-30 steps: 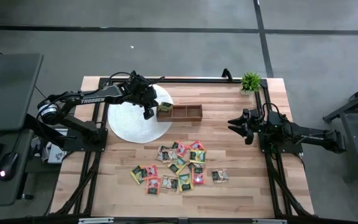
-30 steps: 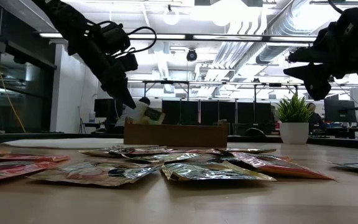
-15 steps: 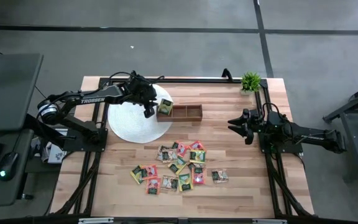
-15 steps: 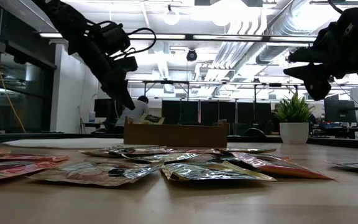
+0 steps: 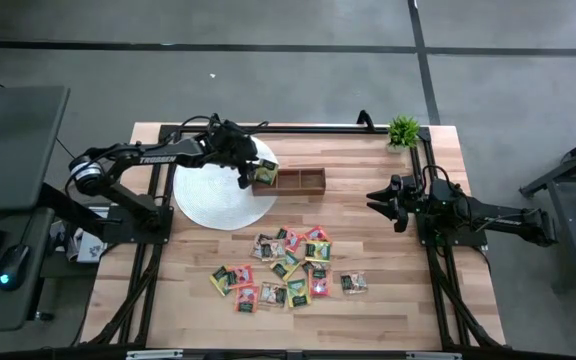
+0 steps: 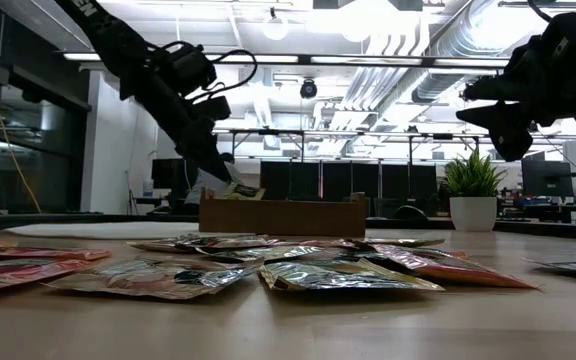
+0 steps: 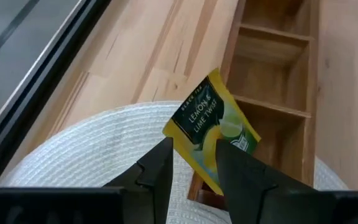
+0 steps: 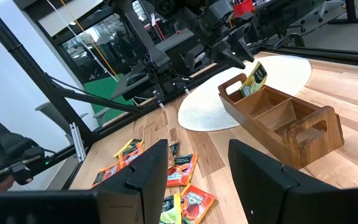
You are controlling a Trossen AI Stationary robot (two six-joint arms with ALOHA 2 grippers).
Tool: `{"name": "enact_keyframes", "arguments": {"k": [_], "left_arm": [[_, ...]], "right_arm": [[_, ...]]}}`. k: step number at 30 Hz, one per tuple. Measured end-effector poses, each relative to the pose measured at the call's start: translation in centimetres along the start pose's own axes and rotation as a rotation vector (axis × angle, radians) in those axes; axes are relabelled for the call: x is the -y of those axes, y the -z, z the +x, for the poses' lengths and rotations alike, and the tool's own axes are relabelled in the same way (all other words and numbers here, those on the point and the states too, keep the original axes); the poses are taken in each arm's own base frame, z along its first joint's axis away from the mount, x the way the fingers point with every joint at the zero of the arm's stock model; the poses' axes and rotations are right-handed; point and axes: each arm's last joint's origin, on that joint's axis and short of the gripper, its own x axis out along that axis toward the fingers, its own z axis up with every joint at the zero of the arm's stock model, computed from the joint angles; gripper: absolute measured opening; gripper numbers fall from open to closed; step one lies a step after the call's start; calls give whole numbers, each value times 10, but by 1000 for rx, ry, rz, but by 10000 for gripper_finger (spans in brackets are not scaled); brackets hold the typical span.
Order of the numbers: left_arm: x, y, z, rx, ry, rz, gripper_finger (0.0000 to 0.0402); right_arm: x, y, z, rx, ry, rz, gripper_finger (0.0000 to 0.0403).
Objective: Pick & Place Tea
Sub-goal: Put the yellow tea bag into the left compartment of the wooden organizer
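Yellow tea packet (image 7: pixel 211 138), leaning in the end compartment of the wooden tray (image 7: pixel 277 93): "BLACK TEA" small along its edge, "LEMON & LIME TWIST" below it. Left arm (image 5: pixel 153 157): white "TROSSEN" lettering. Other packet labels too small to read.

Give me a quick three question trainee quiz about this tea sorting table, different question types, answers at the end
1. True or false: the yellow packet stands in an end compartment of the wooden tray.
2. Multiple choice: the potted plant sits at A) a back corner of the table, right arm's side, B) the table's middle, C) on the white mat.
3. Fill in: the right tool holds ____.

Key
1. True; the left tool is at the packet, over the tray's end on the white round mat.
2. A
3. nothing; it waits open, away from the loose packets.
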Motion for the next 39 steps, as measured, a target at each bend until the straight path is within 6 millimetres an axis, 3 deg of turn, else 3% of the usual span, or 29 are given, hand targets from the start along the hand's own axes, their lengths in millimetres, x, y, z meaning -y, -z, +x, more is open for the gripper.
{"name": "enact_keyframes", "arguments": {"k": [10, 23, 39], "left_arm": [[-5, 4, 6, -37, -79, -7, 119], [-4, 11, 27, -44, 0, -19, 119], [-3, 4, 26, -32, 83, -45, 119]], "right_arm": [[0, 0, 0, 0, 0, 0, 165], [0, 0, 0, 0, 0, 0, 165], [0, 0, 0, 0, 0, 0, 165]]}}
